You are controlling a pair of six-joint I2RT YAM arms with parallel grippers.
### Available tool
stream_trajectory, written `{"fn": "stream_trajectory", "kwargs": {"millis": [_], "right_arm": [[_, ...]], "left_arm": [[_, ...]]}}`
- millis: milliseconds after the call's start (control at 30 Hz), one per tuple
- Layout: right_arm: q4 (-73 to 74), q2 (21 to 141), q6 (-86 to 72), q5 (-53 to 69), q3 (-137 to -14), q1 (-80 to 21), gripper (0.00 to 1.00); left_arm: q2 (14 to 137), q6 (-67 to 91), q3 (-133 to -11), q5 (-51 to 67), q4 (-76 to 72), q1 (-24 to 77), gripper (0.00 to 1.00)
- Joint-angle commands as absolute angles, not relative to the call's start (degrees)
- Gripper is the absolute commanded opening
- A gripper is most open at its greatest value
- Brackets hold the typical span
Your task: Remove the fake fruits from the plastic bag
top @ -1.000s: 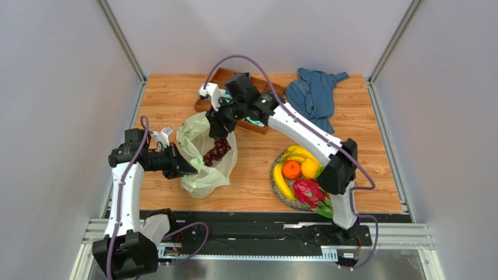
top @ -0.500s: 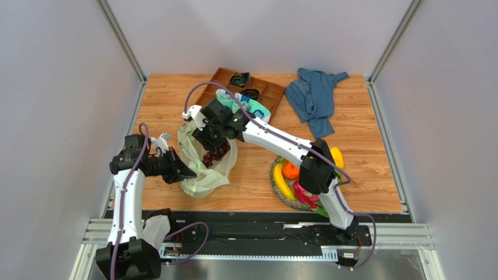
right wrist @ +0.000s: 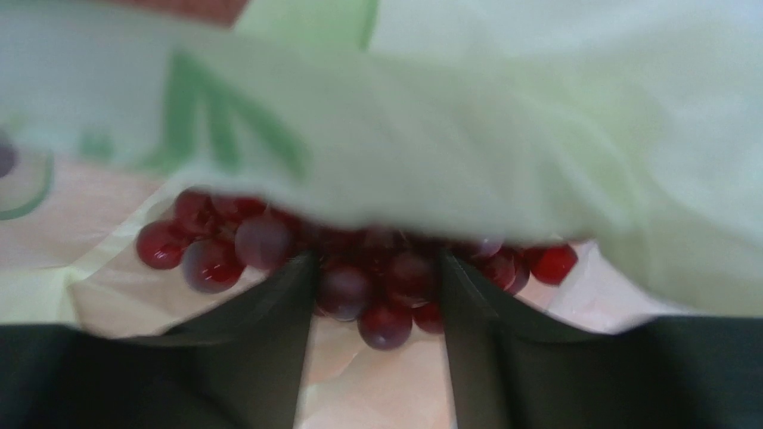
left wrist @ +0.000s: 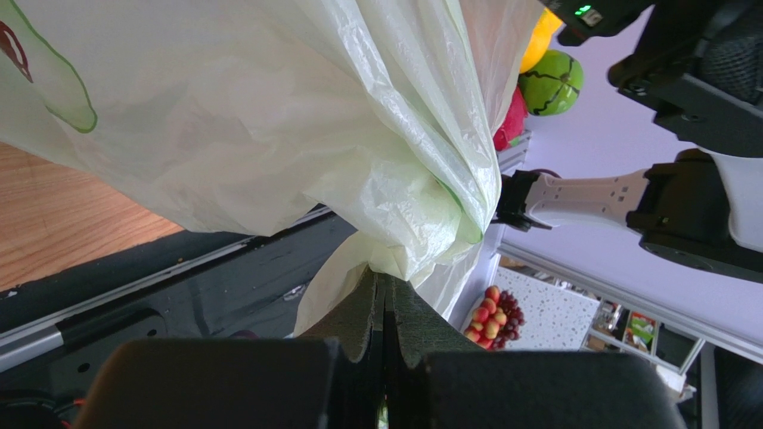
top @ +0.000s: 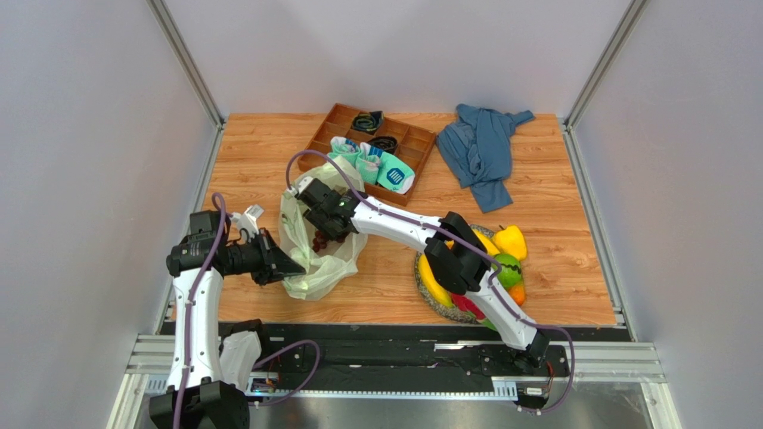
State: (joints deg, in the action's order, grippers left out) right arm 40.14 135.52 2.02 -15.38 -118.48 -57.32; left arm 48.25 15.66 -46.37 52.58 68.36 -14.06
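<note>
Thin, crumpled pale-green plastic bag (top: 313,270) sits pinched at one fold in the left gripper's (left wrist: 384,284) closed jaws; only the right wrist view shows dark-red grapes (right wrist: 345,288) between the right gripper's (right wrist: 374,265) wide jaws

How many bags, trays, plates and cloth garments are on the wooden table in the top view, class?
Translucent pale green plastic bag: 1
Brown wooden compartment tray: 1
Round fruit plate: 1
Crumpled blue cloth garment: 1
Total: 4

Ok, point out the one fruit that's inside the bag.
The red grapes: they lie inside the bag, straddled by the right gripper. Every other fruit sits out on the plate.
</note>
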Motion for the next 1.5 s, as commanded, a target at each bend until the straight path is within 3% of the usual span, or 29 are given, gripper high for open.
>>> {"fn": "stream_trajectory", "kwargs": {"millis": [0, 33, 67, 100, 500, 733, 1000, 1333, 1467], "right_arm": [[37.8, 137.7, 3.2, -19.8, -120.5, -57.7, 0.4], [37.8, 137.7, 3.6, -19.7, -120.6, -57.8, 0.32], [37.7, 137.2, 3.9, -19.7, -120.7, -57.8, 0.07], [37.7, 136.8, 4.4, -19.5, -120.9, -57.8, 0.0], [41.5, 119.2, 7.4, -3.5, -120.6, -57.2, 0.0], [42.8, 116.9, 7.1, -0.8, -119.2, -57.0, 0.0], [41.1, 108.5, 10.3, 17.0, -119.8, -56.1, 0.0], [35.6, 95.9, 7.3, 18.6, -118.8, -51.2, 0.0], [40.2, 90.0, 13.8, 16.1, -115.5, -50.0, 0.0]], "left_arm": [[48.4, 16.6, -46.0, 54.4, 67.2, -14.6, 0.0], [48.6, 16.6, -46.0, 54.4, 66.8, -14.4, 0.0], [49.0, 16.5, -46.1, 54.2, 66.7, -14.5, 0.0], [49.1, 16.6, -46.2, 54.2, 66.6, -14.4, 0.0], [50.8, 16.0, -48.3, 51.5, 63.1, -14.5, 0.0], [48.5, 15.6, -47.7, 49.0, 64.1, -14.5, 0.0], [50.4, 16.5, -47.2, 47.4, 58.4, -14.6, 0.0], [59.8, 17.1, -55.1, 46.8, 55.4, -14.6, 0.0], [62.1, 18.6, -56.3, 48.2, 53.7, -14.7, 0.0]]}}
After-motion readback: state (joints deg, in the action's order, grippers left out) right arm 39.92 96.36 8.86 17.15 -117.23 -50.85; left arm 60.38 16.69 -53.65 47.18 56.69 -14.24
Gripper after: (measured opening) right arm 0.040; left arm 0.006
